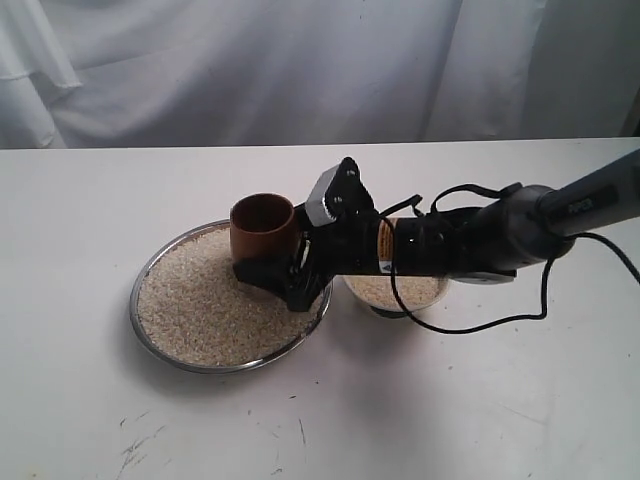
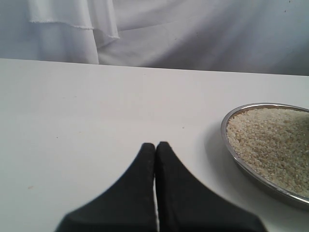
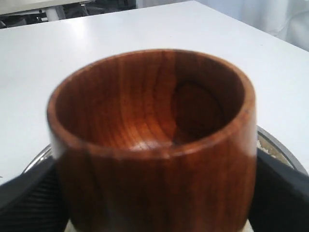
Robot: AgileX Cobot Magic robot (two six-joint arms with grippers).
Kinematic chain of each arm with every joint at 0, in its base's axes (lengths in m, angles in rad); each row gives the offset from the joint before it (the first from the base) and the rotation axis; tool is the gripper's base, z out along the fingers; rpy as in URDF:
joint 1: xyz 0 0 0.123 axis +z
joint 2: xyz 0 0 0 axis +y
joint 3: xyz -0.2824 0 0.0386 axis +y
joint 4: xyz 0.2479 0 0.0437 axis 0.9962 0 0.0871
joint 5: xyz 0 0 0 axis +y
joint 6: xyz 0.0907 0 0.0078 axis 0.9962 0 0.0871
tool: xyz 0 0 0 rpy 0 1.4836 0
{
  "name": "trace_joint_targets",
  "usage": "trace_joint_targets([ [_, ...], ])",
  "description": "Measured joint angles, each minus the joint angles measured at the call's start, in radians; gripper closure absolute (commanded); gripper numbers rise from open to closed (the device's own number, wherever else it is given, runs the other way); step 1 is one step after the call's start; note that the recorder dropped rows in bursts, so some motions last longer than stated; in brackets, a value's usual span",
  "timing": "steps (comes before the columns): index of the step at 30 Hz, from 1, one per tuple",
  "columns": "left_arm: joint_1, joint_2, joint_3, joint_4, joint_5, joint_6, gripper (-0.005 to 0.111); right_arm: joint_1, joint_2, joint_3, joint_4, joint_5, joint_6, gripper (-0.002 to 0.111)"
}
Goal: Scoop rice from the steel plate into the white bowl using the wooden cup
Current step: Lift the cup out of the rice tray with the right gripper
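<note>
The wooden cup [image 1: 263, 228] is held upright and empty just above the rice [image 1: 200, 300] at the back right of the steel plate [image 1: 135, 310]. My right gripper [image 1: 270, 280] reaches in from the right, and its two black fingers [image 3: 29, 198] press against both sides of the cup [image 3: 154, 145] low down. The white bowl [image 1: 410, 308] sits just right of the plate, partly hidden behind the right arm, with rice inside. My left gripper [image 2: 155, 145] is shut and empty above bare table, left of the plate [image 2: 224, 130] and its rice [image 2: 270, 140].
The white table [image 1: 450, 400] runs wide around both dishes, and a white curtain [image 1: 300, 60] hangs behind it. A black cable [image 1: 545, 290] loops off the right arm beside the bowl. A few dark scuffs [image 1: 140, 440] mark the table's front.
</note>
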Motion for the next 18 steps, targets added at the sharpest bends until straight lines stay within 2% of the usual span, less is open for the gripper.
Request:
trace_joint_targets([
  [6,0.000,0.000,0.000,0.000,0.000,0.000,0.107,0.000,-0.078,0.000,-0.030,0.093,0.069,0.108],
  [10,0.000,0.000,0.000,0.000,0.000,0.000,0.107,0.002,-0.136,0.000,-0.102,0.226,0.129,0.108],
  [14,0.000,0.000,0.000,0.000,0.000,0.000,0.107,0.011,-0.196,-0.023,-0.283,0.351,0.269,0.108],
  [18,0.000,0.000,0.000,0.000,0.000,0.000,0.107,0.023,-0.236,-0.080,-0.547,0.454,0.549,0.108],
])
